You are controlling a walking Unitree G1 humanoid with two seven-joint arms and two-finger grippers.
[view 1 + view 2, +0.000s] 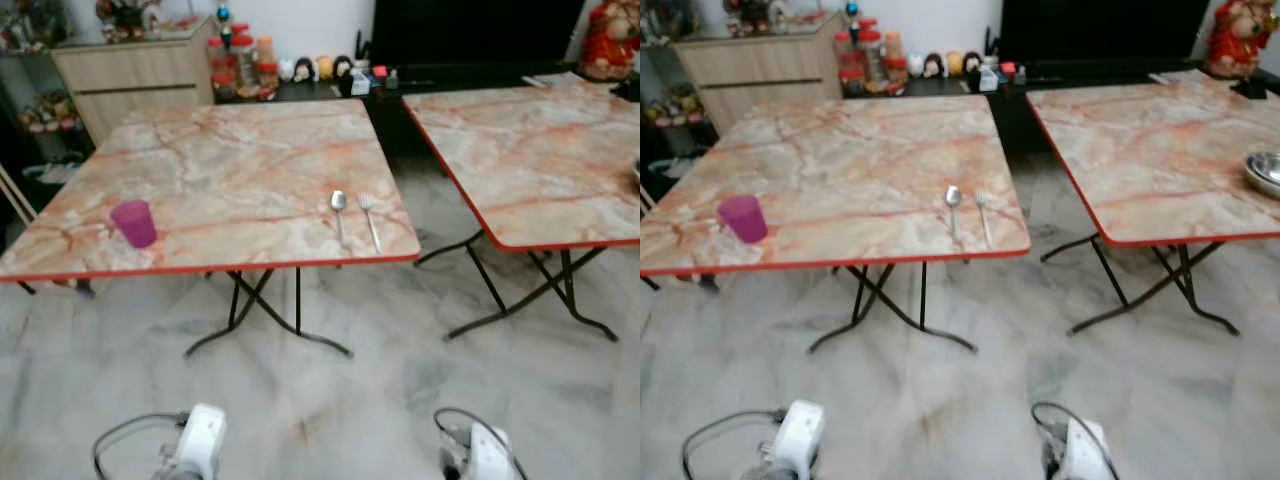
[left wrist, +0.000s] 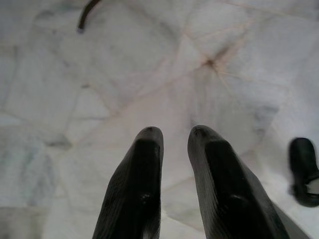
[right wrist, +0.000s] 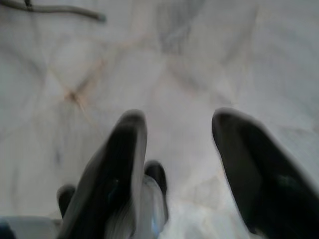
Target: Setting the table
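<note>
Both grippers hang empty over the floor, left gripper point(image 2: 174, 137) partly open and right gripper point(image 3: 179, 129) wide apart, while your spoon point(image 1: 338, 203) and fork point(image 1: 367, 205) lie by the near right corner of the table point(image 1: 200, 150); they look thin, stiff and slippery, so pinch mid-handle

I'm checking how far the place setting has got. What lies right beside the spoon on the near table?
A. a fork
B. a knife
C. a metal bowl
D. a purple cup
A: the fork lies parallel to the spoon near the table's front right corner, while the purple cup stands far off at the front left.
</note>
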